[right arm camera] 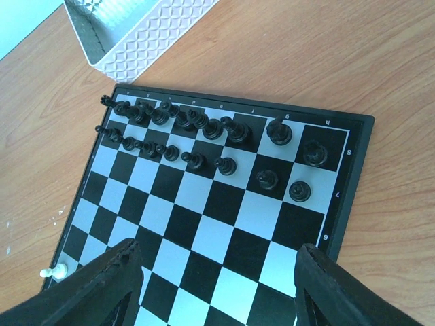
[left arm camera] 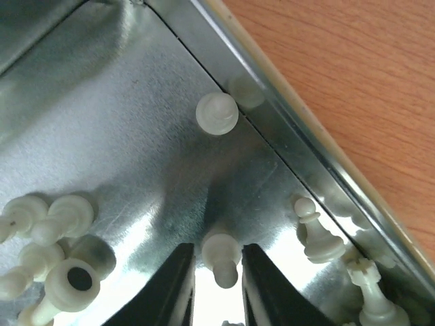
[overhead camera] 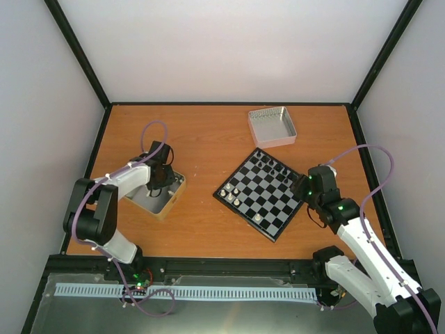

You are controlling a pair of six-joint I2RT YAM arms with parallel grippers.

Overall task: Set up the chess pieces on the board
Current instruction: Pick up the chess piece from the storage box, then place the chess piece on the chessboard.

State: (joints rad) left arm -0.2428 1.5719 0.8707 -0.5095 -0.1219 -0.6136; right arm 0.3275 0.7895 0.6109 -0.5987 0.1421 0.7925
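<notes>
At the left of the overhead view, the left fingers (overhead camera: 159,188) reach down into a silver metal tray (overhead camera: 141,202) that sits on the orange bench (overhead camera: 201,139). The left wrist view looks onto the tray's shiny floor. The two black fingers come in from the bottom edge with only a narrow gap between them, and a cream pawn (left arm camera: 221,258) lies in that gap. The right finger is against the pawn. On the left a sliver of light shows, so I cannot tell whether the pawn is truly clamped. More cream chessmen (left arm camera: 47,227) are heaped at the lower left of that frame. One lone pawn (left arm camera: 217,113) lies near the tray wall at upper centre, and two taller pieces (left arm camera: 319,238) lie at the lower right along the wall.

In the overhead view the board (overhead camera: 268,202) lies right of centre, turned like a diamond. A few cream pieces (overhead camera: 231,193) stand by its left corner, and the black chessmen (right arm camera: 183,132) fill two rows along its upper side. A second, patterned tray (overhead camera: 272,126) sits above the board, apart from it.

The right fingers (overhead camera: 302,188) hover at the board's right corner. In the right wrist view they are spread wide and hold nothing, with bare checks between them.
</notes>
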